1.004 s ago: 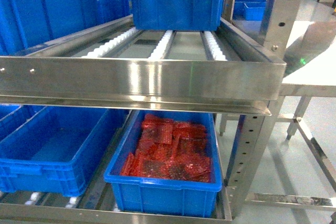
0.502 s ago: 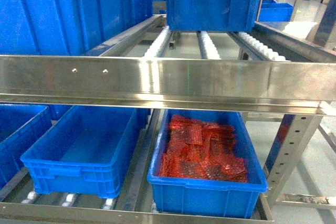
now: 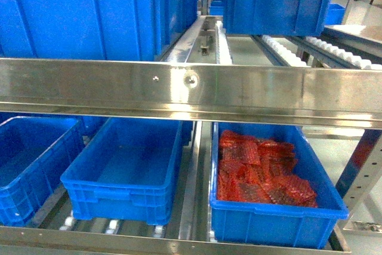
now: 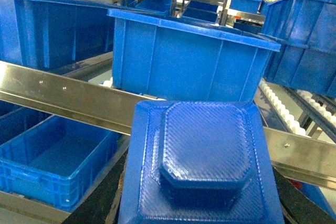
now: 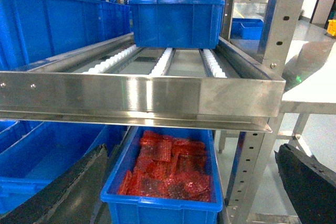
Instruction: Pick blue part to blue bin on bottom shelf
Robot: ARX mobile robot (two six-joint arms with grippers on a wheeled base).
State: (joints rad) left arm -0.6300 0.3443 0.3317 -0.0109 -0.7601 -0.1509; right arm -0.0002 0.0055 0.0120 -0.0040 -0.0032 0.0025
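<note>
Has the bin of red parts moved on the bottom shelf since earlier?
No. The red-parts bin appears further right in head view, but the steel upright beside it shifted equally; the camera moved.

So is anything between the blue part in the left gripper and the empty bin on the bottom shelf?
The blue part is held in front of the steel rail of the upper tier; the empty blue bin lies below and behind that rail, but the way to its open front part looks clear.

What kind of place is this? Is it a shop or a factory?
Most likely a factory or warehouse parts area, not a shop. A steel rack has roller tracks, rows of blue bins sit on it, and one bin holds red packets.
</note>
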